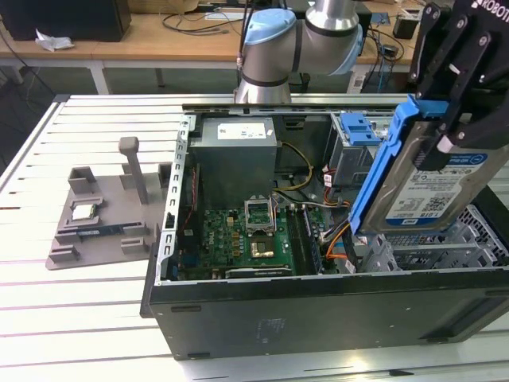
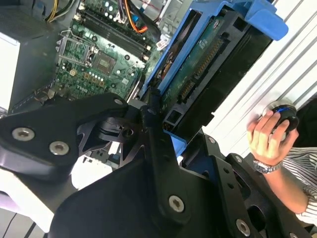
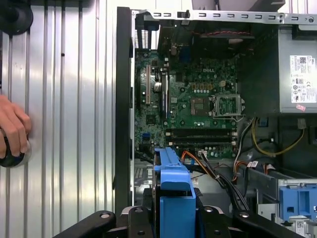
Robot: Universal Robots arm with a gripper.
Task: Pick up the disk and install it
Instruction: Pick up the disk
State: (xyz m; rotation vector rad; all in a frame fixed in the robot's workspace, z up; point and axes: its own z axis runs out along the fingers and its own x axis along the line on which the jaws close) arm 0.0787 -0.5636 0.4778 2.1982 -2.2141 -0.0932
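Above the open computer case [image 1: 318, 314], the gripper [image 1: 443, 119] clamps the blue-framed disk [image 1: 433, 187] by its edges, holding it tilted.

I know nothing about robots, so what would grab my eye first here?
The black end effector holds a flat silver metal hard drive in a blue plastic bracket, tilted above the open black computer case at the exterior view's right. In the second wrist view a person's hand rests on a round knob.
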